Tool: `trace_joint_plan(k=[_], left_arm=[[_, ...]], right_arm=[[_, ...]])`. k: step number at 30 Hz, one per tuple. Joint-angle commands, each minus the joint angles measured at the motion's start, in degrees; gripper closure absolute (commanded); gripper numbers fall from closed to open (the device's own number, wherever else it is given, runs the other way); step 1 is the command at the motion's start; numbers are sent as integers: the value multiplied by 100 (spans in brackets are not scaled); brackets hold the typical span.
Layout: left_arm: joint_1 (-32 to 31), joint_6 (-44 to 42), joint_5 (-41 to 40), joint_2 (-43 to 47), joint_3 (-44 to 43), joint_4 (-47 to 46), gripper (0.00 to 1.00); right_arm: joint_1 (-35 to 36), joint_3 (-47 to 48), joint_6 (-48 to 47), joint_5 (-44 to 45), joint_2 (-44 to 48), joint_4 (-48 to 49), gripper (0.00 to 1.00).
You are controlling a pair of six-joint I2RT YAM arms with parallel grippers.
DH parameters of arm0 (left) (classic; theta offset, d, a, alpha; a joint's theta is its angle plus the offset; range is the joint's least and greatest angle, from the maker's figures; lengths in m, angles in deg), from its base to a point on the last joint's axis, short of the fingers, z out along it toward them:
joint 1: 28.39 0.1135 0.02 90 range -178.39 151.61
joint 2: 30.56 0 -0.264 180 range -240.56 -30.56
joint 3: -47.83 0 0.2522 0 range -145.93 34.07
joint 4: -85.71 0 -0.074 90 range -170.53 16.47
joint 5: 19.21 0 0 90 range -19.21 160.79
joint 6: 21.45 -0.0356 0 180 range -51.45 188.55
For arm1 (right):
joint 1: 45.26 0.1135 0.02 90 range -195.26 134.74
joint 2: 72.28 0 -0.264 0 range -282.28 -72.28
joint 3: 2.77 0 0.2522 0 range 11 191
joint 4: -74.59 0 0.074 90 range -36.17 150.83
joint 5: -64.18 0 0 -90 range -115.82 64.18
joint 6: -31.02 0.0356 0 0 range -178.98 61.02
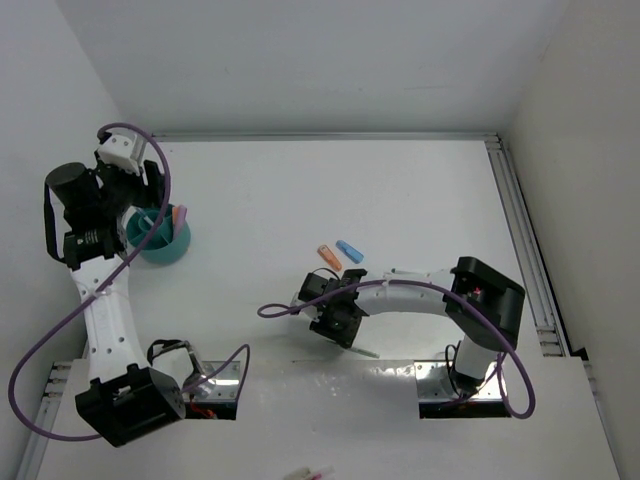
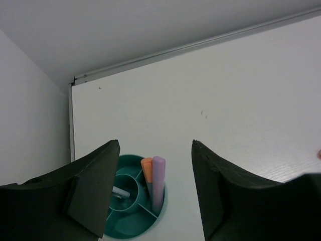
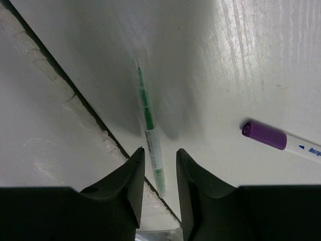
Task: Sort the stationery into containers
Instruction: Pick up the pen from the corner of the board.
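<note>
The top camera is looking steeply down from the near edge over the whole table (image 1: 400, 200). The left wrist camera is facing forward and down, sharing the cup (image 2: 133, 232) with it from close above. The right wrist camera is hanging very near a pen (image 3: 149, 125), perhaps the top view's pale sliver.

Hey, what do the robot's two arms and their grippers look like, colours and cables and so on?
Both the left arm and right arm have white tubular links with chunky black joint housings. A purple cable loops loosely along each. The left gripper and right gripper are matte black, with broad wedge-shaped fingers.
</note>
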Motion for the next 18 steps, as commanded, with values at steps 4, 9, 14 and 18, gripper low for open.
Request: trace_joint_plan(k=[4, 9, 14, 18], left_arm=[[-19, -136, -4, 96, 53, -225, 34], [-19, -128, -22, 78, 79, -286, 34], [-1, -92, -4, 87, 141, -330, 34], [16, -40, -22, 69, 150, -392, 34]], right_arm=[[32, -162, 38, 151, 100, 260, 68], [32, -347, 38, 28, 153, 330, 68], [49, -452, 21, -16, 118, 383, 71], [93, -558, 55, 211, 127, 497, 79]])
